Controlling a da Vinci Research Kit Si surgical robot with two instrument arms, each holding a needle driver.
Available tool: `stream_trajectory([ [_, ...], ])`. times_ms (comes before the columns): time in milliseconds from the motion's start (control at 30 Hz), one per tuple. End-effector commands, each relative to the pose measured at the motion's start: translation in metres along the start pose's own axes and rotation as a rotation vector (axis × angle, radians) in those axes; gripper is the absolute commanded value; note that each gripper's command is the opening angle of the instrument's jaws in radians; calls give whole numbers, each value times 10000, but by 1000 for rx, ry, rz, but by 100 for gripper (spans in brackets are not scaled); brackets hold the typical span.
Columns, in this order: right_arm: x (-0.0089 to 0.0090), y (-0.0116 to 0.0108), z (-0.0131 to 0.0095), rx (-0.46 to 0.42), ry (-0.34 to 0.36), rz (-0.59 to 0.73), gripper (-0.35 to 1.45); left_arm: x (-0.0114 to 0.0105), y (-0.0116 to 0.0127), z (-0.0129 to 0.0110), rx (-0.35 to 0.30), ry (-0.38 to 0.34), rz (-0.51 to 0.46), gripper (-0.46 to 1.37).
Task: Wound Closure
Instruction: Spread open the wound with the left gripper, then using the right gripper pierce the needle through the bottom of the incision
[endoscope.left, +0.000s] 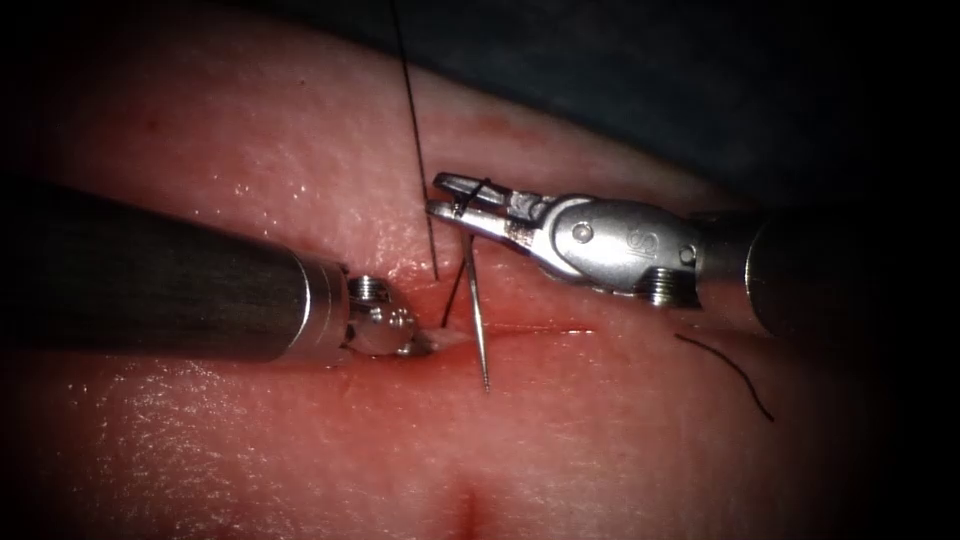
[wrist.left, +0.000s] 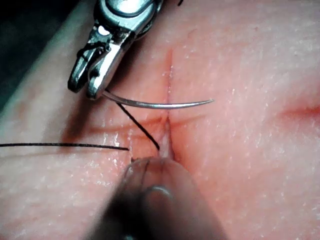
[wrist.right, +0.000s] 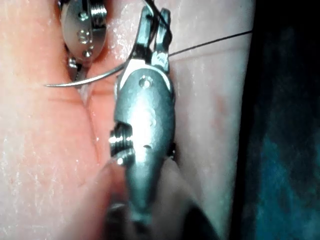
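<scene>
Two claws work at the cut (endoscope.left: 540, 330) in the tissue (endoscope.left: 620, 440), and the relation that matters is how the needle (endoscope.left: 477, 310) lies from the right claw (endoscope.left: 440, 195) that holds it. That claw comes in from the right with its jaws closed on the needle at the thread end of the curve. A turn of thread (endoscope.left: 415, 130) also crosses the jaws there.

From the grip the needle's long axis runs down across the cut, roughly square to it, with the sharp tip lying free on the near side. In the left wrist view the needle (wrist.left: 160, 104) arcs out of the right claw (wrist.left: 85, 87) over the wound line, its point bare and clear of the surface, so it looks out of the tissue along its whole visible length. The right wrist view shows the same: the needle (wrist.right: 82, 80) sweeping away from the right claw (wrist.right: 152, 27) to a free tip.

The left claw (endoscope.left: 425, 342) sits at the left end of the cut, its tip down at the pale wound edge just beside the needle's shaft; I cannot tell how its jaws stand. It is the nearer claw to the needle's tip. The thread enters the tissue just above the cut, left of the needle. A cut end of thread (endoscope.left: 725, 370) lies well apart, on the right.
</scene>
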Motion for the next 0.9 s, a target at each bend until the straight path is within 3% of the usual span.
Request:
stream_trajectory([
  [33,-1,2,1,-8,3,-10,-35,0,0,0,1,0,-2,19],
  [67,-2,2,2,-11,5,-17,-35,0,0,0,1,0,-2,26],
  [133,-7,-1,8,-31,23,-37,-35,1,0,0,1,0,-2,60],
  [200,-10,-4,13,-43,35,-44,-35,2,0,0,1,0,-9,83],
  [300,-8,-7,19,-51,39,-79,-35,4,-1,0,1,0,-9,93],
  [567,1,-4,21,-73,62,-195,-35,4,-3,-3,-2,-2,-15,88],
  [733,-6,-13,19,-85,81,-289,-35,6,-5,-8,-6,19,-17,61],
  [900,-10,-17,19,-104,99,-345,-35,6,-5,-8,-5,22,-23,60],
])
